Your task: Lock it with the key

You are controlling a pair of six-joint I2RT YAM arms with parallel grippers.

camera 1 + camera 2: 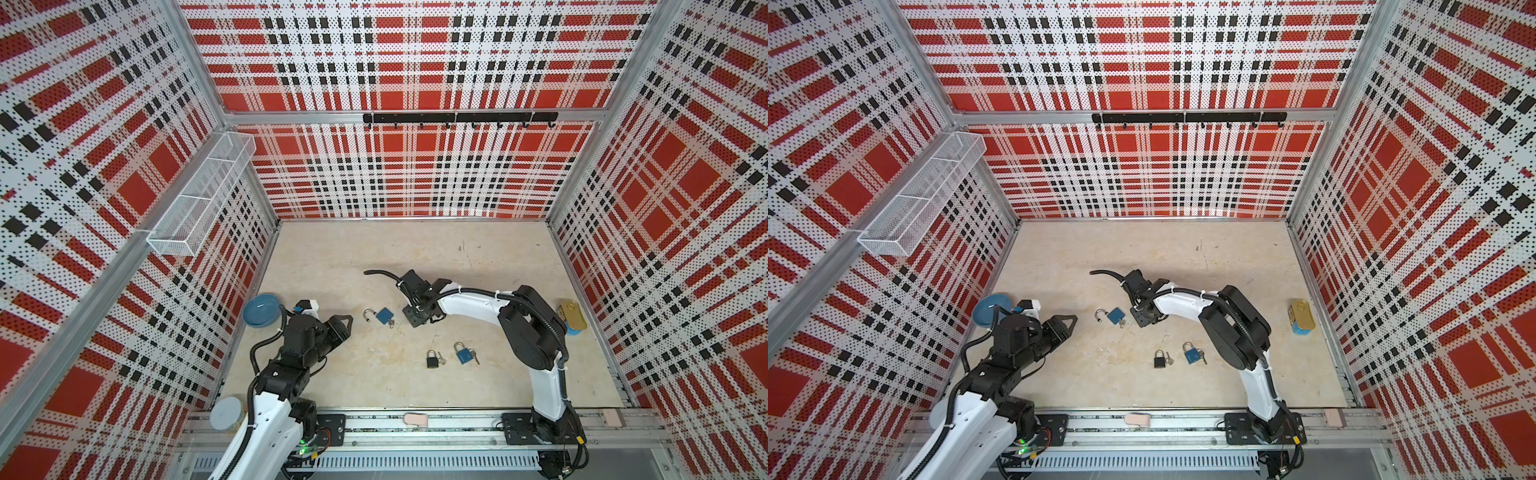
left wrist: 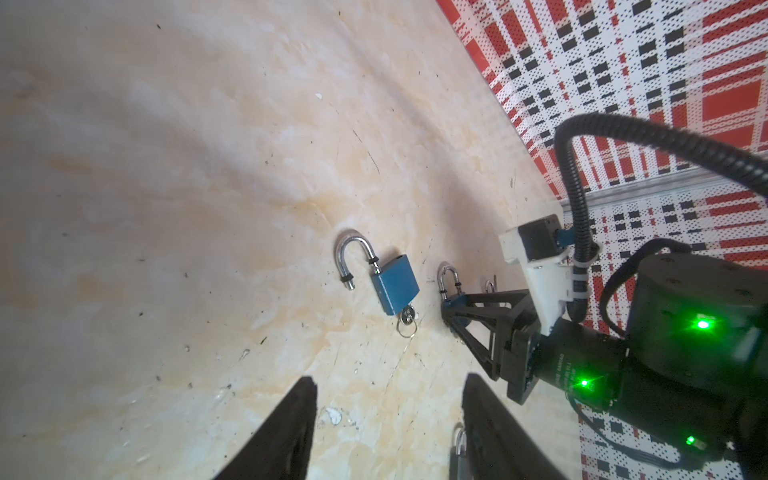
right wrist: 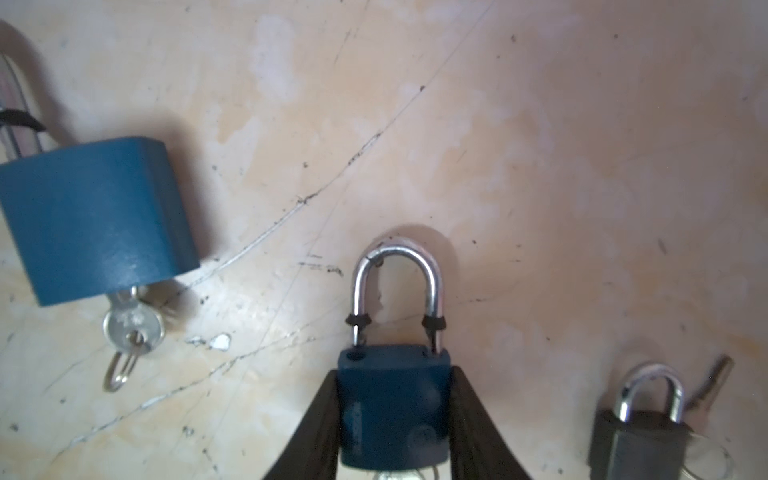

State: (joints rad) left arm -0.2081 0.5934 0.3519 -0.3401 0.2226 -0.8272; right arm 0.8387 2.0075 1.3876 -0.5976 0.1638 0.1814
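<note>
Nearest us, low in both top views, we see a black padlock and a blue padlock lying side by side, well apart from either arm. A little farther in, our left gripper hangs with its fingers spread and nothing between them, aimed at the open blue padlock, whose shackle is swung out and whose key sits in its base. Just beside that, at lower centre of the right wrist view, our right gripper presses both fingers against the flanks of the dark blue padlock. Its shackle is raised, with one leg out of its hole. A second black padlock lies near on its other side. From above, our right arm hides that grip. Farther out, a blue bowl sits at the frame's left and a tin at its right.
</note>
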